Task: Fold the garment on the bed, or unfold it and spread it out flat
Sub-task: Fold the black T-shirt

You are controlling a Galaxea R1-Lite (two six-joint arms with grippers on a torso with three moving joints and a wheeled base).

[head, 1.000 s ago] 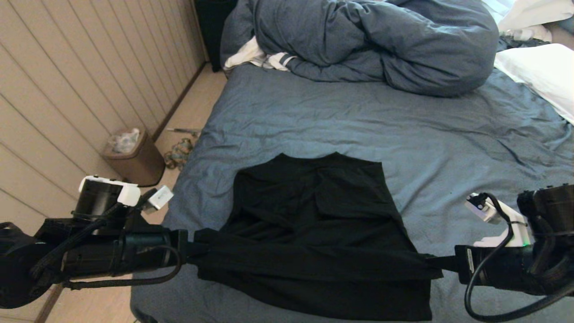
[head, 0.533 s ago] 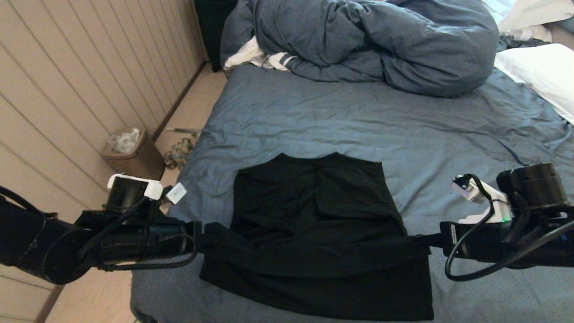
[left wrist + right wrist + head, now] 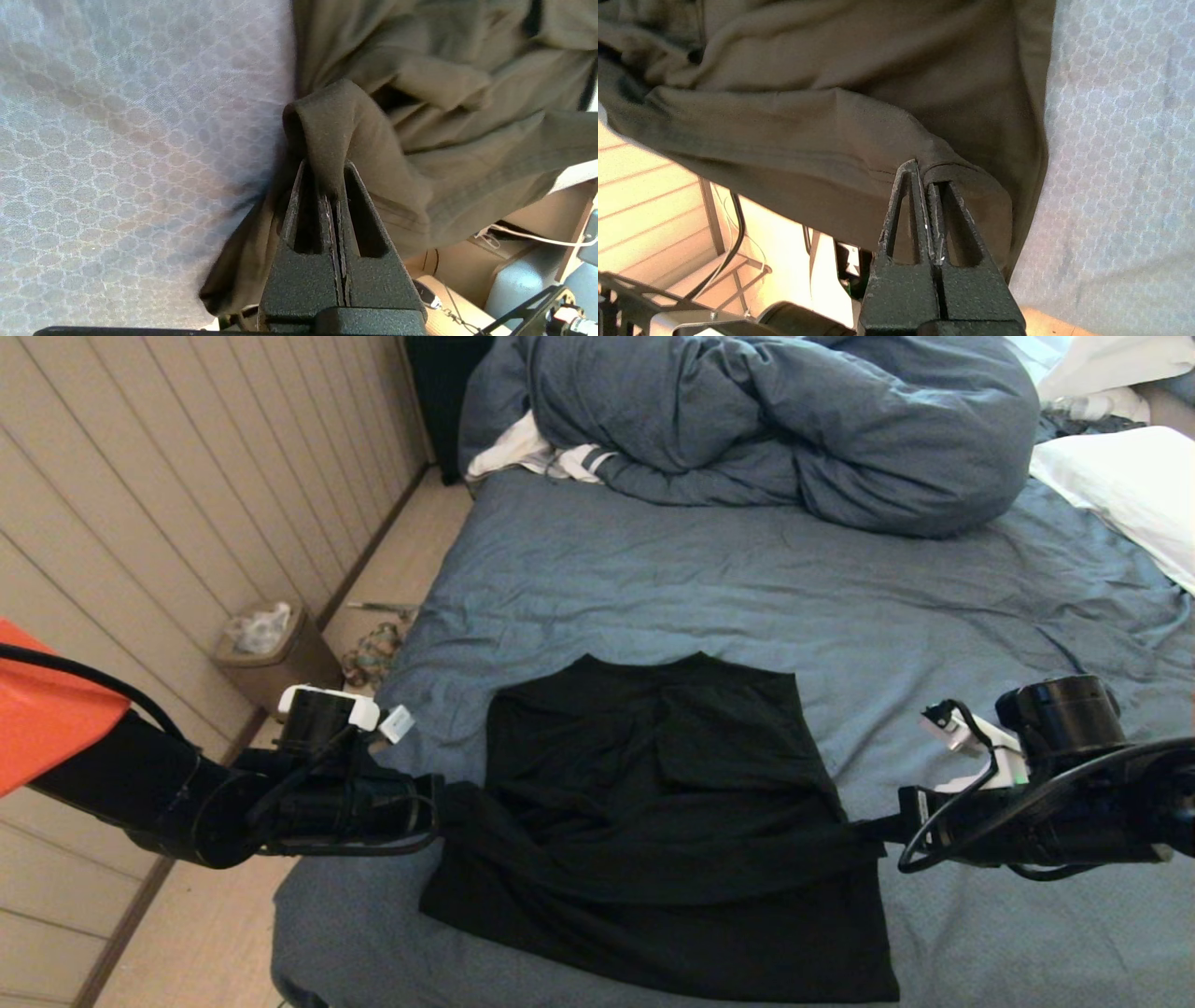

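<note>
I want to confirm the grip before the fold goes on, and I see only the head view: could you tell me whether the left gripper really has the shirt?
Observer: Yes. In the left wrist view the left gripper is shut on a bunched loop of the garment.
Operator: Thank you. And the right one?
Observer: The right gripper is shut on a hemmed corner of it.
Operator: Is that corner off the bed?
Observer: Yes, the pinched fabric hangs above the bed.

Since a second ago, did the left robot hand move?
Yes. The left end effector, shut on the shirt, moved away from the bed's near edge, toward the duvet.
</note>
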